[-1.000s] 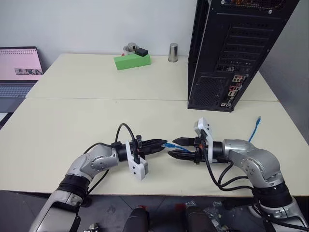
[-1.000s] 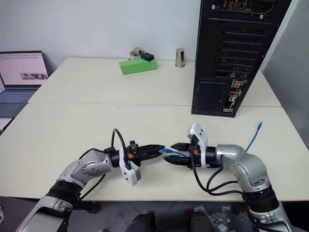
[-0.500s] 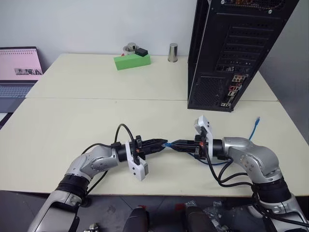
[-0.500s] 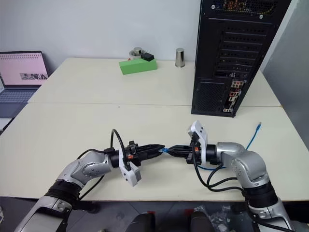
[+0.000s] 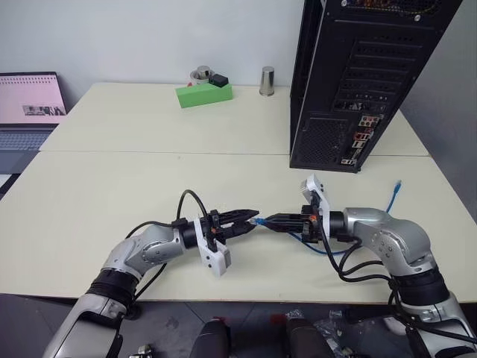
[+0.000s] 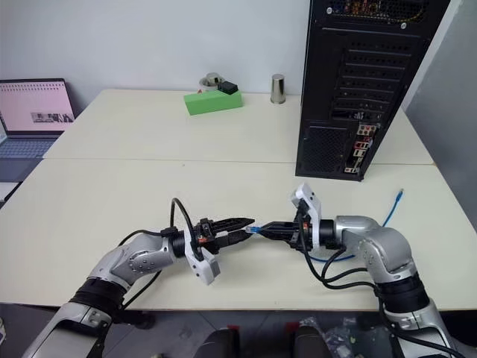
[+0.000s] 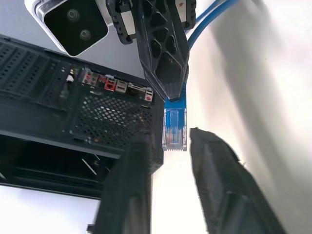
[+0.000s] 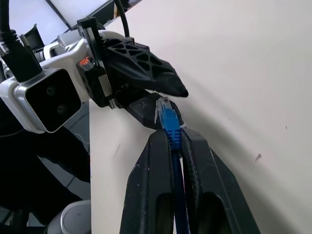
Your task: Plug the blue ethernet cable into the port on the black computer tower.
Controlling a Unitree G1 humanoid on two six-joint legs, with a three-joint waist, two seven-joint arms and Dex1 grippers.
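Observation:
The blue ethernet cable's plug (image 5: 258, 221) hangs above the table between my two grippers, which face each other tip to tip. My right gripper (image 5: 270, 221) is shut on the cord just behind the plug (image 8: 168, 117). The left gripper (image 5: 251, 221) is open, and in its wrist view the plug (image 7: 174, 127) sits in the gap between its fingers (image 7: 214, 165) without touching them. From the right gripper the cord loops back over the table (image 5: 313, 245) to its other plug (image 5: 399, 183). The black computer tower (image 5: 358, 82) stands at the back right, its rear ports (image 5: 361, 138) facing me.
A green box (image 5: 203, 93) and a metal cup (image 5: 267, 80) stand at the back of the cream table (image 5: 149, 179). A laptop (image 5: 30, 104) sits at the far left. The cable's free end lies near the table's right edge.
A second ago the left gripper was shut on the plug and the right stood open around the cord. The right then shut on the cord, and the left has opened. Neither hand moved.

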